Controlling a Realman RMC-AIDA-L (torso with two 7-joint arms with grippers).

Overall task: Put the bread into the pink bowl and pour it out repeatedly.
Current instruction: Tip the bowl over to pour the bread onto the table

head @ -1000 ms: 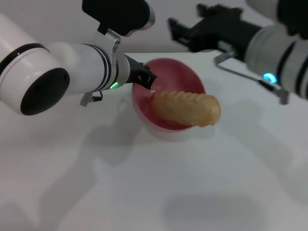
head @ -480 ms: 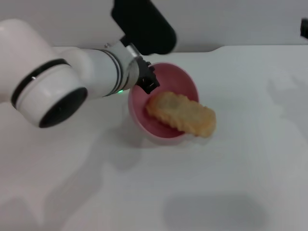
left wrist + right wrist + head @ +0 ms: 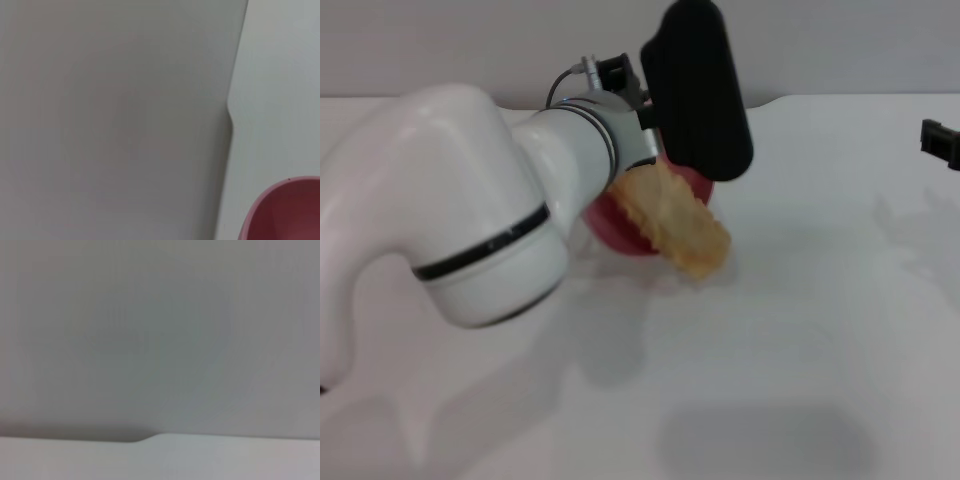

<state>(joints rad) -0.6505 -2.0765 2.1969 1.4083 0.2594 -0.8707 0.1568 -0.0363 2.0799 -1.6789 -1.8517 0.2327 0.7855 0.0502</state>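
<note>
The pink bowl (image 3: 618, 228) is tipped above the table, mouth turned up toward the head camera. It hangs at the end of my left arm (image 3: 590, 140), whose grip on the rim is hidden behind the black wrist housing (image 3: 698, 85). The bread (image 3: 675, 225), orange and ridged, rests in the bowl and sticks out over its rim, well above the table. In the left wrist view only a curve of the pink bowl (image 3: 285, 212) shows in one corner. A black tip of my right gripper (image 3: 940, 145) shows at the right edge, far from the bowl.
The white table (image 3: 770, 380) stretches in front and to the right of the bowl. Its far edge (image 3: 840, 97) meets a grey wall. My left arm's large white elbow (image 3: 470, 230) fills the left of the head view.
My left arm has rolled over and swung forward, tipping the bowl further. The bread has turned with the bowl and still rests in it. The right arm has drawn away to the right edge.
</note>
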